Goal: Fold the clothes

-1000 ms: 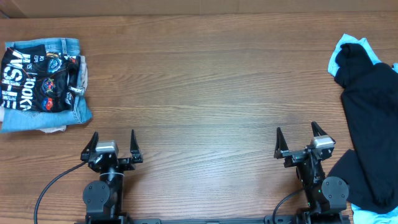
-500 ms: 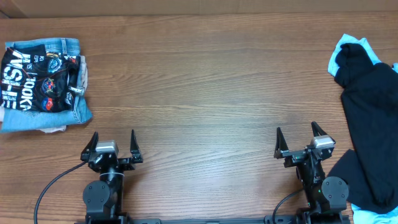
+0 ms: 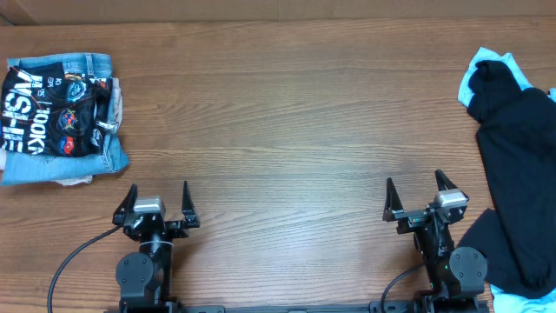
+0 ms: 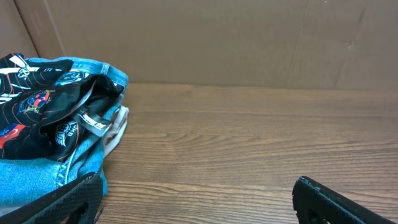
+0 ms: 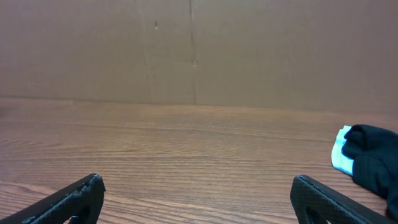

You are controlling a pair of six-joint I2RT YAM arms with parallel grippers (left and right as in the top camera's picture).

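The plain black T-shirt (image 3: 521, 165) lies crumpled at the table's right edge, partly running out of view; its upper end shows in the right wrist view (image 5: 373, 155). My right gripper (image 3: 421, 193) is open and empty near the front edge, left of the shirt and apart from it; its fingers show in its own view (image 5: 199, 199). My left gripper (image 3: 157, 196) is open and empty at the front left, its fingers showing in its own view (image 4: 199, 199).
A folded stack sits at the far left: a black garment with white lettering and colourful graphics (image 3: 52, 109) on light blue denim (image 3: 109, 156), also in the left wrist view (image 4: 50, 106). Light blue fabric (image 3: 473, 78) lies under the black shirt. A brown wall (image 5: 199, 50) backs the table.
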